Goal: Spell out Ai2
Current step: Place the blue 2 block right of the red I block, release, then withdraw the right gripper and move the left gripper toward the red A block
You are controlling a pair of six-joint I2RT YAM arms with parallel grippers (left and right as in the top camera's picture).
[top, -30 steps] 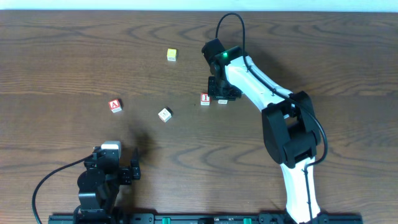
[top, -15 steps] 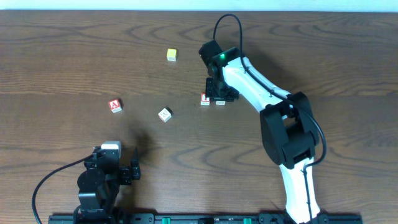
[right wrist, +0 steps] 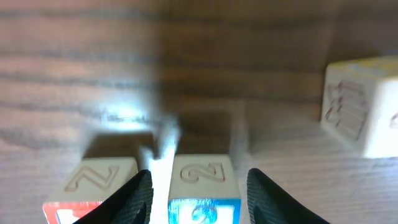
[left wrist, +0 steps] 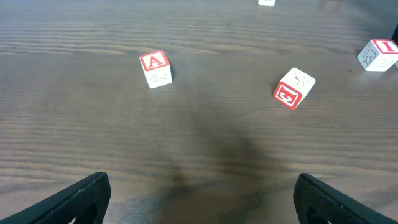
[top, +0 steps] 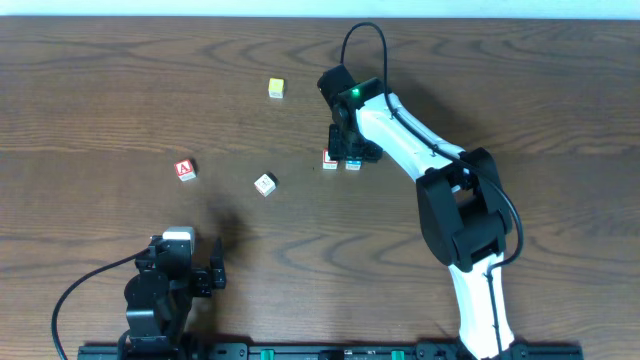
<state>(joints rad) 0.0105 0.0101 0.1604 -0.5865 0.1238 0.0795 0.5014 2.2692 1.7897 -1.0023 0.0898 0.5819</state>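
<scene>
Though flanked by right gripper [right wrist: 200, 190], can't tell if clamped: small white wooden cube w/ blue 2 [right wrist: 204, 174]. Prob. light, stiff, slick; pinch opp. flat sides.

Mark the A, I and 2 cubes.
A cube [left wrist: 154, 61]: left wrist view, lettered top face.
I cube [top: 329, 159]: overhead view, red-marked top.
2 cube [right wrist: 204, 177]: right wrist view, pale engraved face.

The place looked like a robotics lab bench, not a home or a shop. A dark wood-grain table [top: 100, 90] filled the view. A black mounting rail [top: 330, 352] ran along its near edge and carried two robot arms: a white arm [top: 410, 130] on the right and a black arm [top: 160, 295] at the near left, with a black cable [top: 100, 271] looping from it. Small test pieces lay about, among them the A cube [top: 185, 170].
</scene>
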